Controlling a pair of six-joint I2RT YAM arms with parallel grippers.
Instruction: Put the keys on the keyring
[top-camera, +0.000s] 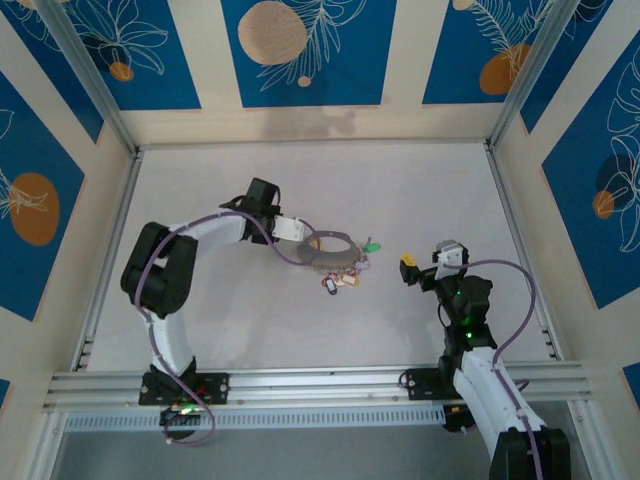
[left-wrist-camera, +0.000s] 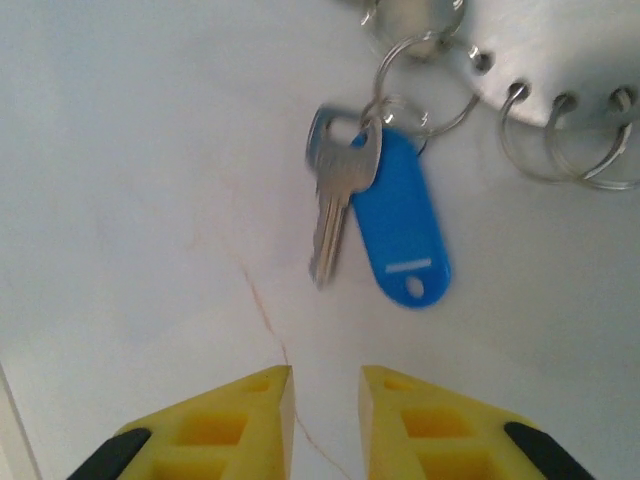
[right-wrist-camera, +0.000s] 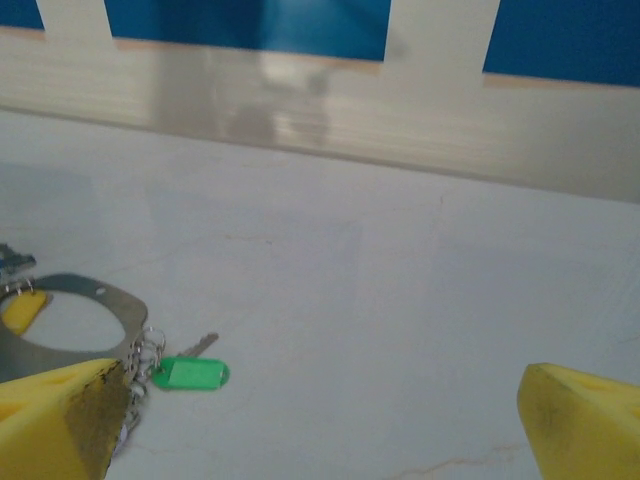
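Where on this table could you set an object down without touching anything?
Bare white table lies between the grey metal keyring and the back wall, and between the colour-tagged metal keys and the near aluminium rail. Crowded around the keyring.

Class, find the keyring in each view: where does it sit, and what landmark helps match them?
Top external: keyring, table centre.
Left wrist: keyring, top right corner.
Right wrist: keyring, left edge.
Landmark: green tag just right of it, top and right wrist views.

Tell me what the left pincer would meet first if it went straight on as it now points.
Most likely the silver key beside the blue tag, lying just ahead of the left pincer. Height is unclear, so it might pass over it.
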